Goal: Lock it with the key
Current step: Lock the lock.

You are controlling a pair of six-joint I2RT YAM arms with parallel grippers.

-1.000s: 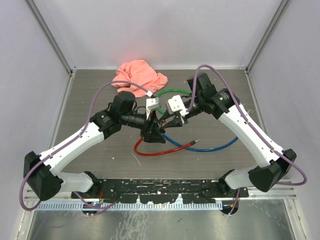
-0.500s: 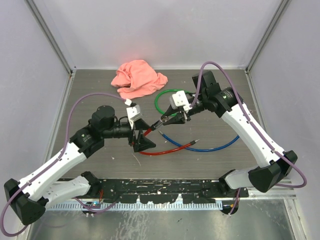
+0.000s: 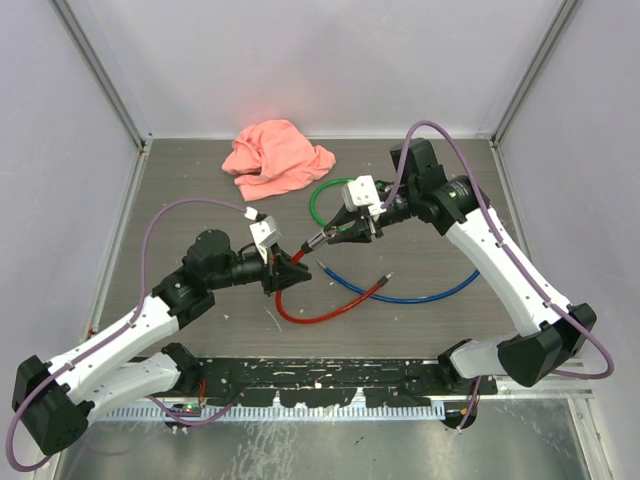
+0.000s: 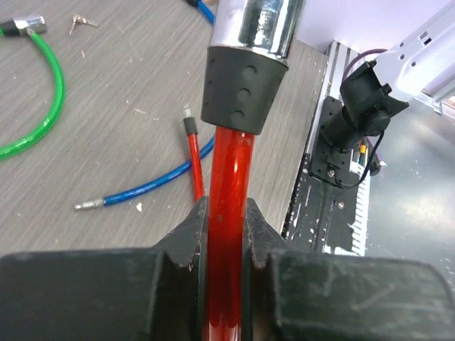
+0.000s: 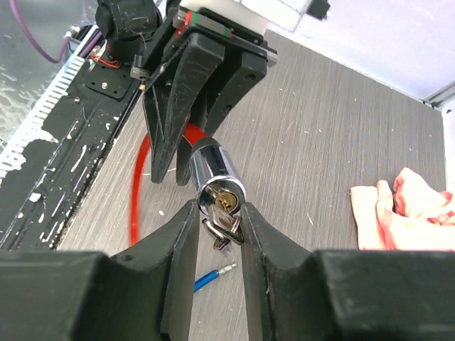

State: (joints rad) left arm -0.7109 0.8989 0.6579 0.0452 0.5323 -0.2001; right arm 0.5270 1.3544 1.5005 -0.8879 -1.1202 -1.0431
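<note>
The red cable lock has a chrome cylinder [image 5: 215,177] with a black collar [image 4: 240,89] and a red cable [image 4: 229,199]. My left gripper [image 4: 226,220] is shut on the red cable just below the collar, and it shows left of centre in the top view [image 3: 283,272]. A key [image 5: 226,227] sits in the brass keyhole at the cylinder's end. My right gripper [image 5: 219,213] is shut on the key, its fingers flanking the cylinder's mouth. From above, the right gripper [image 3: 325,238] meets the cylinder from the right. The cable's loop [image 3: 310,312] lies on the table.
A green cable lock [image 3: 325,195] and a blue cable [image 3: 410,292] lie on the table near the grippers. A pink cloth [image 3: 275,158] is bunched at the back. A small loose key [image 4: 82,23] lies by the green cable's end.
My left gripper, open half a second ago, has closed on the red cable and shifted slightly away from the cylinder. The right gripper has kept its hold and barely moved.
</note>
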